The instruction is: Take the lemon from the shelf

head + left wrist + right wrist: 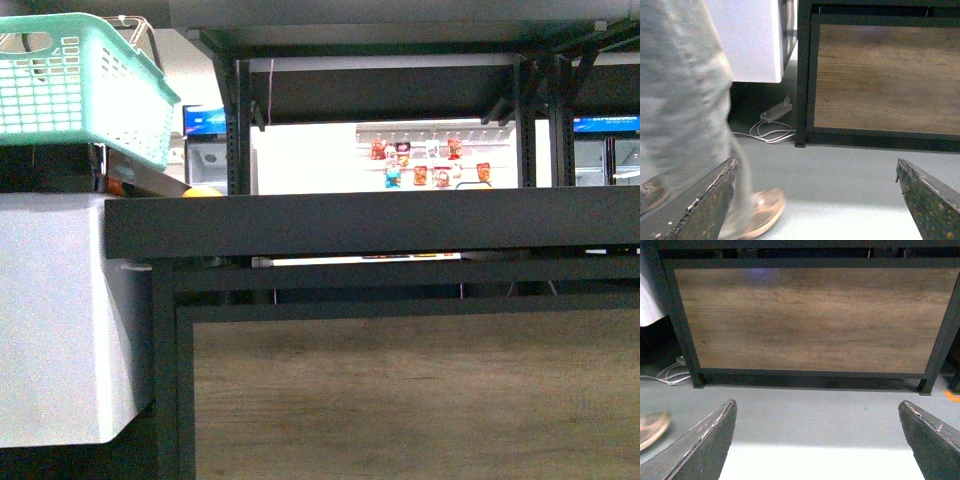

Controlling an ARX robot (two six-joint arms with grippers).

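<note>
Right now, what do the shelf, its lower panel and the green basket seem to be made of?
The shelf looks like metal with matte black paint, judging by its thin flat lip and perforated uprights. The panel is wood or wood-look laminate, I cannot tell which; it is brown with horizontal grain streaks. The basket is probably moulded plastic, mint green, with a regular lattice of holes.

Shelf (370, 222): being shown in matt black metal. Lower panel (400, 390): being seen as matt brown wood grain. Basket (80, 85): being shown in teal latticed plastic. Trouser leg (680, 90): grey cloth being seen. Left gripper (815, 161) jaws: being shown dark, rough, scuffed.
</note>
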